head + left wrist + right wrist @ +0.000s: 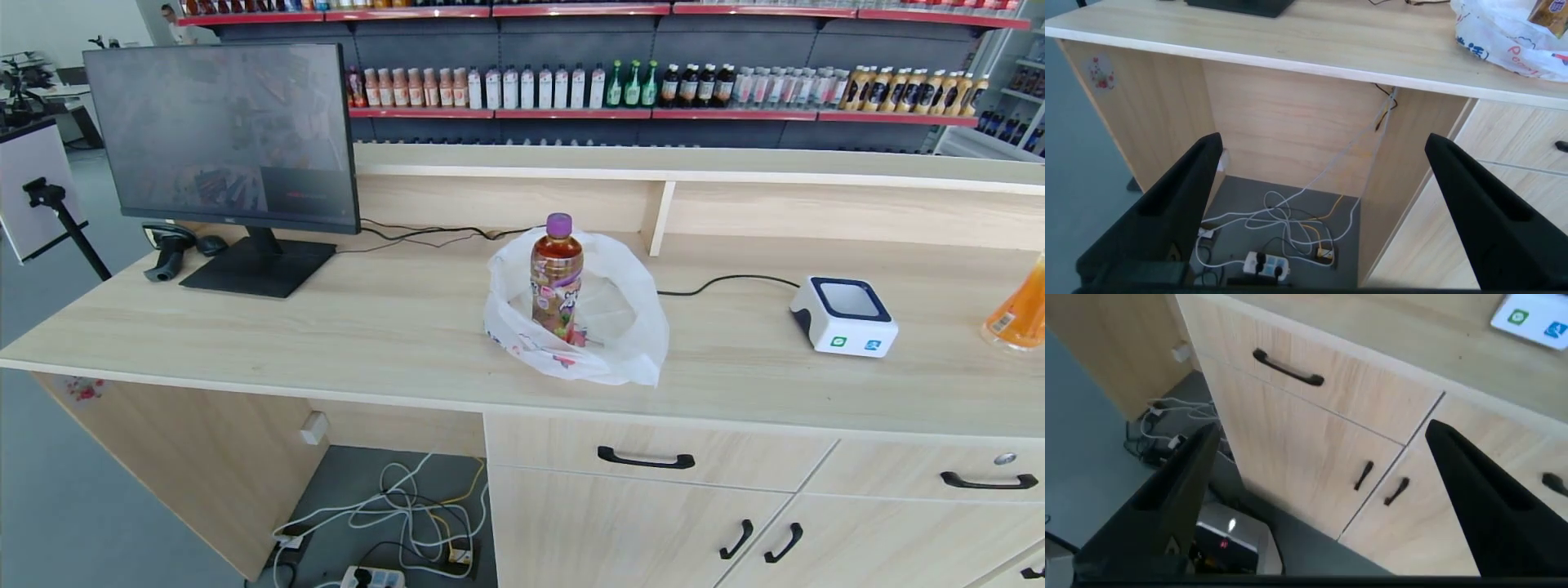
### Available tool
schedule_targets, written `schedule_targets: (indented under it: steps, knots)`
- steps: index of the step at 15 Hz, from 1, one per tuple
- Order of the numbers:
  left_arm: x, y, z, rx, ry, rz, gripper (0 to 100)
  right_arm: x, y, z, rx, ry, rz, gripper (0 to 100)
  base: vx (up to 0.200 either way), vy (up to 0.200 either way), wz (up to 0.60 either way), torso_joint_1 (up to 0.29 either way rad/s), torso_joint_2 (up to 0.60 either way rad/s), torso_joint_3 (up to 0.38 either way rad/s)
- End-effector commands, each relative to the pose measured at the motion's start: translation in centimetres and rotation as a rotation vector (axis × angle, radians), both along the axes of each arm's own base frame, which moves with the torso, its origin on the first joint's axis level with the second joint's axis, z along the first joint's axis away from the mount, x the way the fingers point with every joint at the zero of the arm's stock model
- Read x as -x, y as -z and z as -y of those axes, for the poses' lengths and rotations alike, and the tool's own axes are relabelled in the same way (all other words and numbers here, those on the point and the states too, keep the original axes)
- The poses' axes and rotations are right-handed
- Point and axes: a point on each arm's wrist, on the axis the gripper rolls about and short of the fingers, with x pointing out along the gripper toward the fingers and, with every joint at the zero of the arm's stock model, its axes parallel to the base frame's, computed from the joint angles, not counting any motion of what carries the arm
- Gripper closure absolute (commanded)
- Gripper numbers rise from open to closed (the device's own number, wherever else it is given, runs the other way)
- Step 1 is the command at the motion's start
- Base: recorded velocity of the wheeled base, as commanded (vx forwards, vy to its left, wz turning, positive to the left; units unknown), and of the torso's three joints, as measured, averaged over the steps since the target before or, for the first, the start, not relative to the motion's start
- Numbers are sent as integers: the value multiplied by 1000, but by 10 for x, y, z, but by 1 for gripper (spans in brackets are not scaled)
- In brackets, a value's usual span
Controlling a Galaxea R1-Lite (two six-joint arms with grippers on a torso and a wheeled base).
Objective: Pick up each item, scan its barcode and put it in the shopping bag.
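left pincer point(1321, 140) released, off the surface point(367, 327), facing floor cables point(1290, 224) | right pincer point(1323, 429) released, facing drawer point(1315, 384) fronts | tea bottle point(557, 273) upright inside shopping bag point(624, 331), mid-surface | scanner point(842, 315) right of bag, apart | orange bottle point(1019, 314) at right edge | monitor point(224, 135) far left

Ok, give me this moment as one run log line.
bag: tea bottle upright inside | scanner: on counter, right of bag | orange bottle: farther right | left pincer: open, empty | right pincer: open, empty
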Motion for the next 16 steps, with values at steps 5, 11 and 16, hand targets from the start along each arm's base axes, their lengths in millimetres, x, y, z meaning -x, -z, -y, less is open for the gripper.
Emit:
schedule_targets:
  steps: [5,11,16]
  knots:
    - [0,0,0,0,-1,0,0,37,3,0,26,357,201,0,0,0,0,0,0,0]
    - [0,0,0,-1,-1,0,0,30,3,-1,-6,310,368,0,0,0,0,0,0,0]
    - [0,0,0,-1,-1,-2,0,29,7,-1,-9,304,355,0,0,0,0,0,0,0]
